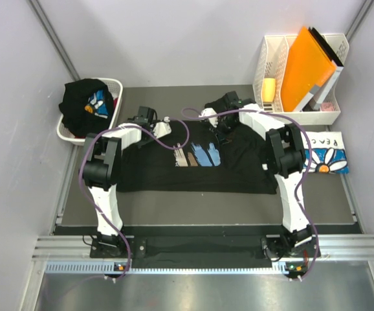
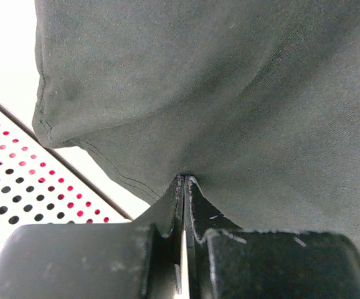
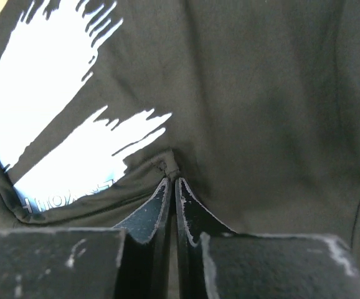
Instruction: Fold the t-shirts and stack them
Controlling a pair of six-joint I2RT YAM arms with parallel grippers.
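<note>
The white laundry basket (image 1: 114, 82) at the far left of the table (image 1: 206, 208) holds 1 heaped black tee (image 1: 80, 107) with a blue-and-white print showing. The white desk organizer (image 1: 332, 118) at far right holds an orange folder (image 1: 310, 65), a yellow item (image 1: 269, 86) and papers we cannot make out. Between them, a black tee with brush-stroke print (image 1: 174, 178) lies spread on the table, its far edge hidden under both arms. The left pincer (image 2: 185, 180) and the right pincer (image 3: 170, 177) are each clamped on a pinch of its fabric. 1 folded white tee (image 1: 326, 154) lies just right of it, partly behind the right arm.
</note>
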